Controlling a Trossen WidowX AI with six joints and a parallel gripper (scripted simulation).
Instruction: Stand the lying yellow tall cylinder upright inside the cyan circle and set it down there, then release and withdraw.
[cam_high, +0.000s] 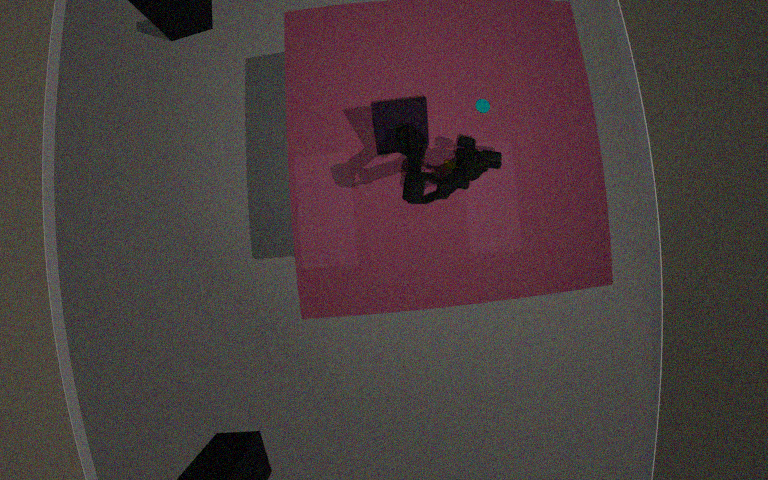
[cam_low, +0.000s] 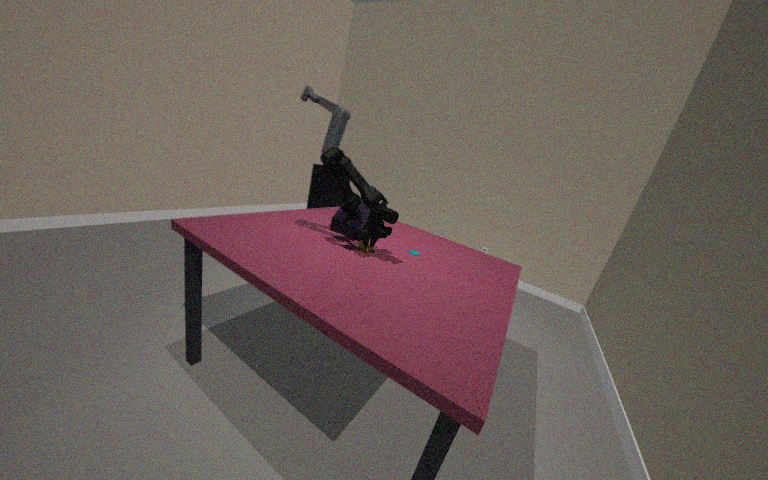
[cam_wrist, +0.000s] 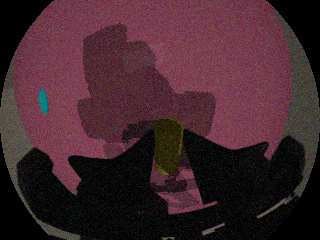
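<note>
The yellow tall cylinder (cam_wrist: 168, 146) lies between my fingertips in the wrist view, its length running away from the camera. It shows only as small yellow patches in the top view (cam_high: 449, 165) and the exterior view (cam_low: 363, 247), low at the table top. My gripper (cam_wrist: 168, 133) (cam_low: 367, 246) is shut on the cylinder, one finger on each side of it. The arm hides much of the cylinder in the top and exterior views. The cyan circle (cam_high: 482, 105) (cam_low: 414, 253) (cam_wrist: 43, 101) is a flat disc on the table, apart from the gripper, with nothing on it.
The pink table (cam_high: 453, 271) (cam_low: 396, 316) bears the dark arm base (cam_high: 390, 125). Shadows of the arm fall around the gripper and toward the base. The table's far edge lies beyond the circle in the exterior view. Dark block-like objects (cam_high: 232, 455) stand off the table.
</note>
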